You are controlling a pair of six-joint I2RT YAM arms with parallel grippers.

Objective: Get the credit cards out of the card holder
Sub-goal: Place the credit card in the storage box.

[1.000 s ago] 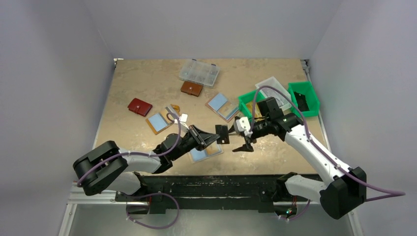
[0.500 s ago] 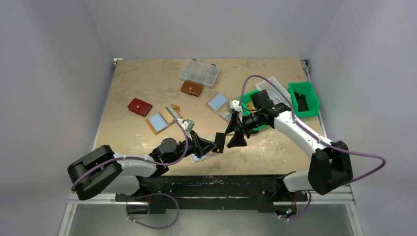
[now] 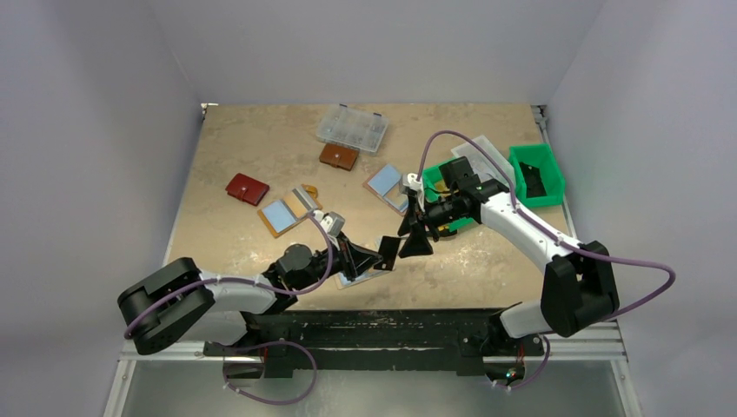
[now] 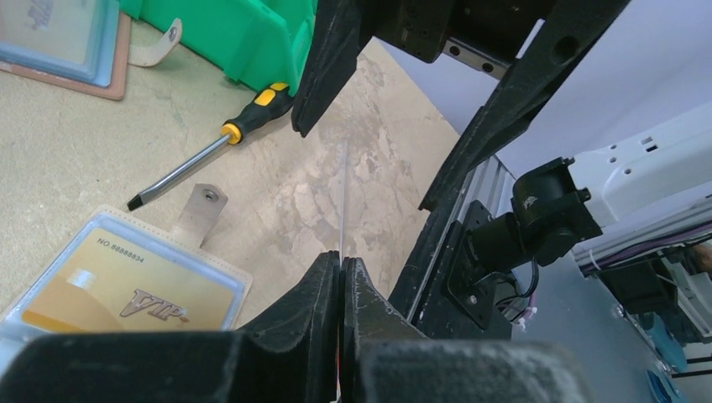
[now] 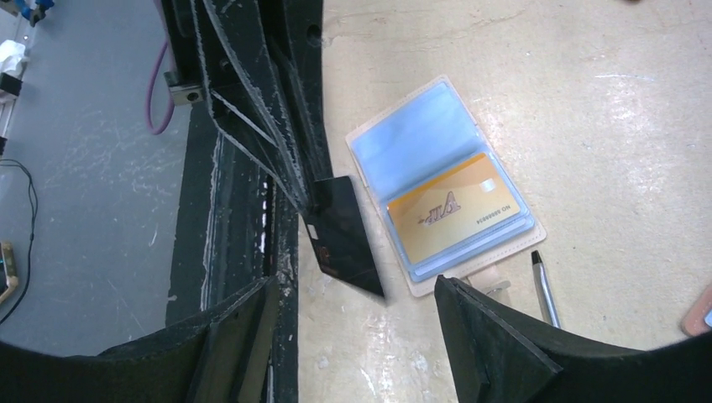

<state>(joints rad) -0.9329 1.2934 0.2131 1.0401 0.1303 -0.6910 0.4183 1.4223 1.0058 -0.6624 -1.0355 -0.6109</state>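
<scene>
- Left claw (image 4: 340,267): clamped shut on black card (image 5: 344,239), card held edge-up above table (image 5: 588,126), lower centre of overhead view.
- Right claw (image 5: 357,285): spread wide, one finger either side of black card, clear of it.
- Card holder (image 5: 416,143): open flat on table, centre of right wrist view; gold VIP card (image 5: 453,210) in clear pocket.
- Screwdriver (image 4: 210,155): on table, tip just beside card holder, handle by green bin (image 4: 243,42).

Left wrist view: the open tan card holder with pale blue sleeves (image 4: 225,274) is cut off at 7 o'clock behind the black left gripper (image 4: 340,262), and the thin black card (image 4: 344,197) it pinches shows only edge-on. Right wrist view: the steel-shafted screwdriver (image 5: 543,290) has its handle hidden at 4 o'clock
</scene>
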